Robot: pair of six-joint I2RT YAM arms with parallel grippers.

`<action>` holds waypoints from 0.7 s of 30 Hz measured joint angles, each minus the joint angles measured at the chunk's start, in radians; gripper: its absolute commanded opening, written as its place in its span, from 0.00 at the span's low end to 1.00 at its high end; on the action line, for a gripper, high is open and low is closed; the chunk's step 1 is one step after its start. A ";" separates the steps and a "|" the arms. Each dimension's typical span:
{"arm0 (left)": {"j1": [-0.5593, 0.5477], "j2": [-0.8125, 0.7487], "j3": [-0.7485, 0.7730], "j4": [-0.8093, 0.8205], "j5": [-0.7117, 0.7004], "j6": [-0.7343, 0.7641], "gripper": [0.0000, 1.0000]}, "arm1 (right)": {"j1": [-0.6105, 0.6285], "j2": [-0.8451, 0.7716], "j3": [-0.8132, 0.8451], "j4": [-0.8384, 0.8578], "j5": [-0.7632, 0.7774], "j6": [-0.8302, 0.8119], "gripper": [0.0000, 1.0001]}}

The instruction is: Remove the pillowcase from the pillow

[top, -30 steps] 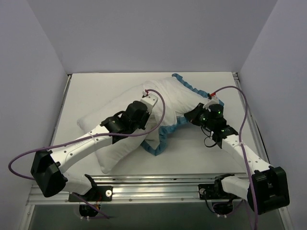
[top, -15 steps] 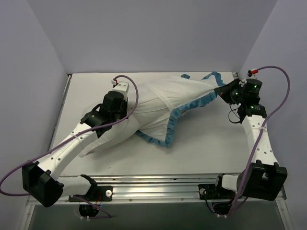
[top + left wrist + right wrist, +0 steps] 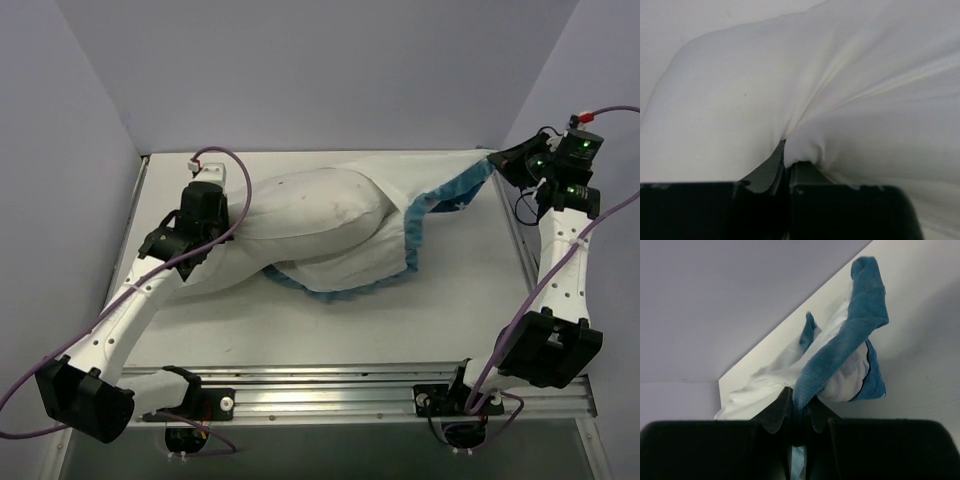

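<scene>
One pillow (image 3: 232,262), one pillowcase (image 3: 440,192), two tools: left tool (image 3: 786,155) clamped on pillow, right tool (image 3: 799,405) clamped on pillowcase's blue ruffle.

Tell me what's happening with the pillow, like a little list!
pillow: white, held up by the left gripper, left end bare
pillowcase: white side showing, partly over the pillow, blue frill stretched to the right
left gripper: shut on the pillow
right gripper: shut on the pillowcase's blue frill
job: not finished yet

White table (image 3: 450,310), pale, perhaps lilac walls (image 3: 320,70)
</scene>
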 measured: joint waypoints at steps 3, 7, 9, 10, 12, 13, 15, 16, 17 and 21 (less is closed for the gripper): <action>0.062 -0.006 0.006 -0.070 -0.078 0.026 0.02 | -0.045 0.033 0.083 0.010 0.050 -0.024 0.00; 0.132 -0.011 0.007 -0.165 -0.181 0.056 0.02 | -0.101 0.068 0.202 0.023 0.111 -0.058 0.00; 0.142 -0.011 0.007 -0.196 -0.198 0.066 0.02 | -0.108 0.086 0.265 0.016 0.117 -0.073 0.00; 0.142 -0.011 0.010 -0.211 -0.209 0.074 0.02 | -0.107 0.096 0.297 0.015 0.113 -0.082 0.00; 0.143 -0.011 0.034 -0.242 -0.230 0.082 0.02 | -0.105 0.118 0.359 0.015 0.094 -0.092 0.00; 0.146 -0.010 0.050 -0.246 -0.229 0.082 0.02 | -0.104 0.127 0.384 0.016 0.080 -0.097 0.00; 0.147 -0.003 0.082 -0.242 -0.224 0.082 0.02 | -0.098 0.145 0.435 0.013 0.052 -0.111 0.00; 0.146 0.003 0.096 -0.235 -0.217 0.082 0.02 | -0.096 0.151 0.460 0.014 0.040 -0.116 0.00; 0.145 0.013 0.111 -0.229 -0.207 0.082 0.02 | -0.091 0.159 0.480 0.014 0.029 -0.124 0.00; 0.145 0.080 0.168 -0.205 -0.169 0.072 0.02 | -0.018 0.165 0.521 0.017 0.016 -0.175 0.00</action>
